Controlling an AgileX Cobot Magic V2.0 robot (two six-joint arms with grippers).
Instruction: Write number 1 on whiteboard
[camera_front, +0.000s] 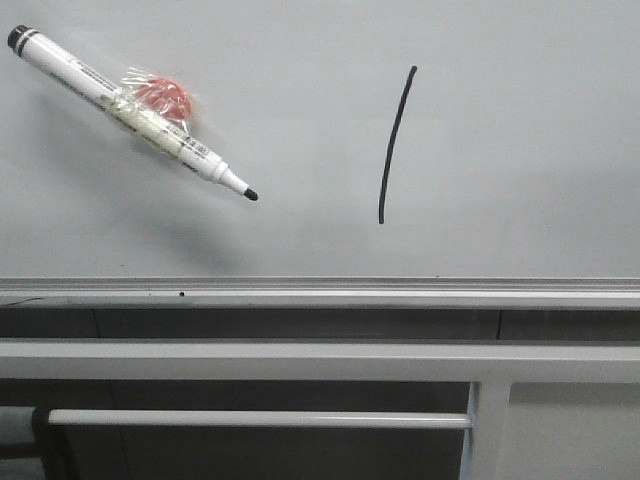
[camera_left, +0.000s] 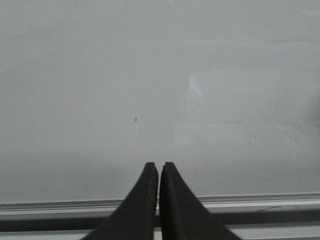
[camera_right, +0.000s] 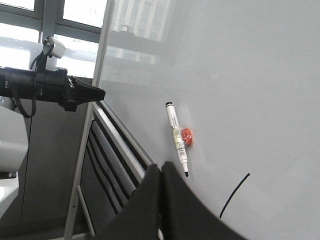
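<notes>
Across our whiteboard (camera_front: 520, 150) runs the number 1 (camera_front: 396, 145), marker (camera_front: 130, 110) stuck alongside, our left gripper (camera_left: 159, 166) and right gripper (camera_right: 161, 167) both clenched empty.

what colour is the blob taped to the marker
Red-orange blob on the white marker, clearest in the front view.

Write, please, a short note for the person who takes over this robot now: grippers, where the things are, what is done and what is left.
Left gripper: shut, empty, in front of a bare part of the whiteboard.
Right gripper: shut, empty, away from the board.
Marker: stuck on the board at the upper left in the front view, uncapped, tip pointing down-right, a red piece taped to it. No gripper holds it.
Number 1: one black stroke, nearly vertical and slightly curved, right of the marker.
Done: the 1 looks written, marker put away.
Left: probably nothing; perhaps only check the stroke.
</notes>
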